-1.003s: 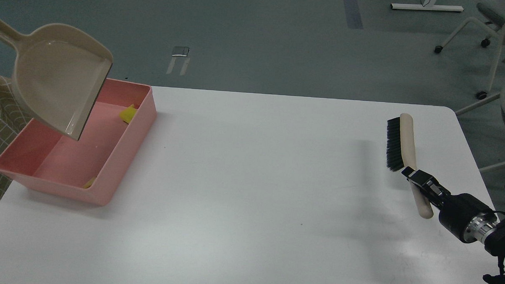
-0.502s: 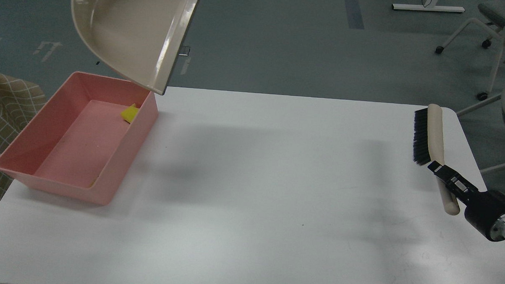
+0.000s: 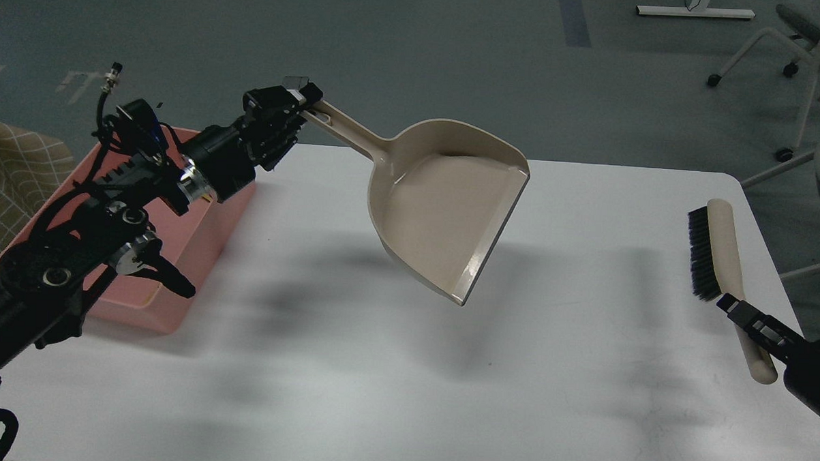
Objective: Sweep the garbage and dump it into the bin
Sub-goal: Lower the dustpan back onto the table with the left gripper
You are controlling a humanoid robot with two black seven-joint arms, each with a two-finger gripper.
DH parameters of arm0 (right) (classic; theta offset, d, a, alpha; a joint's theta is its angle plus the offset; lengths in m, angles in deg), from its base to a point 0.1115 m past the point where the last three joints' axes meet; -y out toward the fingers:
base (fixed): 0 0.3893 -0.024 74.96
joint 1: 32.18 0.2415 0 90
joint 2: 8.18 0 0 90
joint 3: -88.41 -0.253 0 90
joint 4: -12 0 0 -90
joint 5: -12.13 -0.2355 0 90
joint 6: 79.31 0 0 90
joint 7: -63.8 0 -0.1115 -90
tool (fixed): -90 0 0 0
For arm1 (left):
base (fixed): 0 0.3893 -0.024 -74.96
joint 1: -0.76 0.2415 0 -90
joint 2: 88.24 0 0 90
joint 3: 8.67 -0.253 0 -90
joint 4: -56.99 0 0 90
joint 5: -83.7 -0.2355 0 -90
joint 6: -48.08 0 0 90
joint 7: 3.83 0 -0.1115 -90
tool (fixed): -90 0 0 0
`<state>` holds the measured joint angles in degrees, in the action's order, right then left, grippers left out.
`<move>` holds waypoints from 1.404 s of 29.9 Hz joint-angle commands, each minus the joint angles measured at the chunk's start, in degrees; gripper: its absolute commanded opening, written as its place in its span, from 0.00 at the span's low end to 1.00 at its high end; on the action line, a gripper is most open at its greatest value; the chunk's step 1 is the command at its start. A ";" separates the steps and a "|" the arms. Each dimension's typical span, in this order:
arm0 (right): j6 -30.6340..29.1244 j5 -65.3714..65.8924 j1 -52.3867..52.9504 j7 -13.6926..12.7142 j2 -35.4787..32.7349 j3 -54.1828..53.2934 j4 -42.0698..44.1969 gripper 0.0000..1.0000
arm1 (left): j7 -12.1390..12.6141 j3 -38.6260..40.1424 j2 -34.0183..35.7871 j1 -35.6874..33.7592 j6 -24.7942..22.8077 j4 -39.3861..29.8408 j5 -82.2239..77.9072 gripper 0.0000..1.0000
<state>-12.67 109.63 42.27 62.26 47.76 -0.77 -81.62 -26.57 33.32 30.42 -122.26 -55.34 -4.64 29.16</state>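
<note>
My left gripper (image 3: 298, 104) is shut on the end of the long handle of the beige dustpan (image 3: 445, 204). It holds the pan in the air over the middle of the white table (image 3: 350, 378), open side toward the right, and the pan looks empty. The pink bin (image 3: 205, 223) stands at the table's left edge, mostly hidden behind my left arm. The garbage is hidden from view. My right gripper (image 3: 738, 316) is shut on the handle of the beige black-bristled brush (image 3: 713, 251) near the table's right edge.
A checked cloth (image 3: 10, 169) lies left of the bin. Office chairs (image 3: 797, 66) stand on the floor beyond the table's far right corner. The dustpan throws a shadow on the table under it.
My left arm has swung in from the left, carrying the dustpan from above the bin to over the table's middle. The right gripper with the brush has drifted right and toward the near edge.
</note>
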 commanded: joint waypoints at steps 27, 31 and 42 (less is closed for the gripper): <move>-0.37 0.15 -0.80 0.22 -7.77 0.85 0.90 0.12 | 3.14 -5.69 -11.87 6.30 18.52 5.28 14.81 0.00; -0.29 0.06 1.31 0.31 -7.33 2.60 2.31 0.12 | 2.88 -5.78 -11.87 6.21 20.01 7.13 14.72 0.00; -0.29 0.41 6.85 2.42 -4.87 9.20 4.15 0.12 | 2.61 -10.87 -12.40 4.72 22.47 7.22 14.46 0.00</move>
<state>-12.89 109.77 48.28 64.65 42.72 7.44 -77.66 -23.85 23.97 18.25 -117.22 -33.58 2.58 43.64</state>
